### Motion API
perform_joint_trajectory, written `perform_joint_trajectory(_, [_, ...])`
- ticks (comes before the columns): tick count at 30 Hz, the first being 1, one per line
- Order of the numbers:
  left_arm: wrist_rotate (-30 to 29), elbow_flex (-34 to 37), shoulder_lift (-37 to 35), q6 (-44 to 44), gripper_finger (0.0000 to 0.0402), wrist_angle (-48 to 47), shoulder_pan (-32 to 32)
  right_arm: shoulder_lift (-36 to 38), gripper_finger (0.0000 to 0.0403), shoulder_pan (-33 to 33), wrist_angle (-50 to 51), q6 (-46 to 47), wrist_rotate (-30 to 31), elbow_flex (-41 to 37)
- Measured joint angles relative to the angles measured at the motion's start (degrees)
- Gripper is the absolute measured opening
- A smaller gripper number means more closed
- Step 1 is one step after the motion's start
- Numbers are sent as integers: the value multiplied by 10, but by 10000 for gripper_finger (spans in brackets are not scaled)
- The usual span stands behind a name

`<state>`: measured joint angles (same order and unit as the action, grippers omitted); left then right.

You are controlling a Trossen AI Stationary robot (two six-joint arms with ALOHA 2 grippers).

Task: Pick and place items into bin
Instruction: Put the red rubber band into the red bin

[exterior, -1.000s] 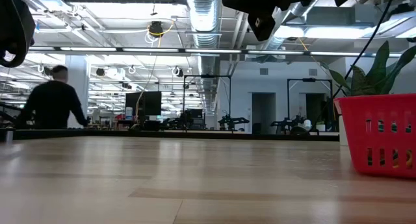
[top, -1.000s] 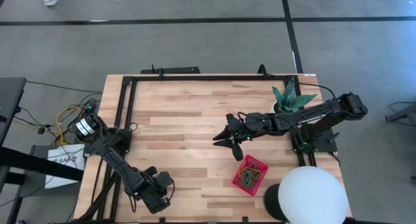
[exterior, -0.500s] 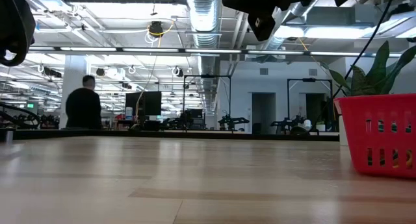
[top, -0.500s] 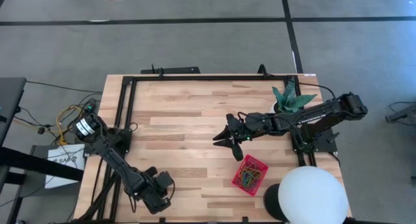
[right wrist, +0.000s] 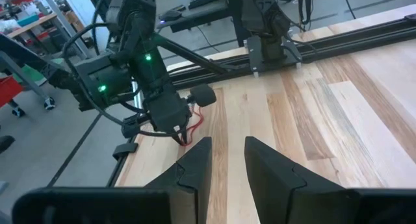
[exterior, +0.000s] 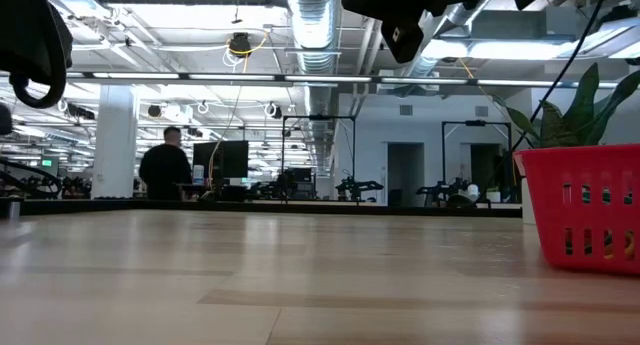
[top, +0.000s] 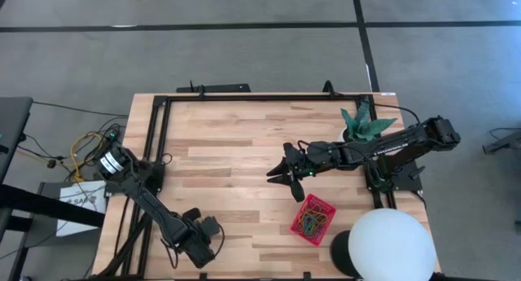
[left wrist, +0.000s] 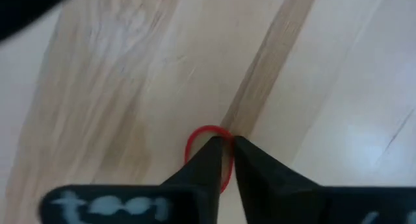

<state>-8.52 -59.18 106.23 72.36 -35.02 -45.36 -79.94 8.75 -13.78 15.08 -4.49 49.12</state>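
My left gripper (left wrist: pixel 225 146) is down on the table's near-left part (top: pixel 201 240) and is shut on a red rubber band (left wrist: pixel 201 134). The right wrist view shows that band (right wrist: pixel 189 136) below the far-off left gripper. My right gripper (top: pixel 279 174) hovers open over the table's middle, on the far-left side of the red bin (top: pixel 313 218). The bin stands on its base near the table's right near corner, with several coloured bands (top: pixel 310 223) inside. In the low view the bin (exterior: pixel 585 207) shows at the right. My left gripper pinches the red rubber band between its two fingers (left wrist: pixel 203 167), coming from above. A curved part of the loop (left wrist: pixel 194 137) sticks out past the fingertips. The band lies on the wood.
A white pot with a green plant (top: pixel 363 123) stands at the far right. A big white dome (top: pixel 391 244) sits by the bin at the near right corner. Black frame rails (top: pixel 159 142) run along the table's left and far edges. A person (exterior: pixel 166 171) walks in the room behind.
My left gripper has moved down a little and closed on the band. My right arm has kept still. The person in the room behind has walked to the right.
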Motion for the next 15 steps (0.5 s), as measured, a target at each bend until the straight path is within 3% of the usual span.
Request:
perform_joint_trajectory(5, [-45,-53,11,-57,3,-45,-1,0,87,0,0,0,0,0])
perform_joint_trajectory(9, [-185,-91,13,-84,0,-9,7,0,87,0,-5,0,0,0])
perform_joint_trajectory(11, [-228,-111,17,-131,0,29,15,0,87,0,-14,0,0,0])
perform_joint_trajectory(15, [-215,-142,21,-285,0,174,54,0,87,-3,-58,0,0,0])
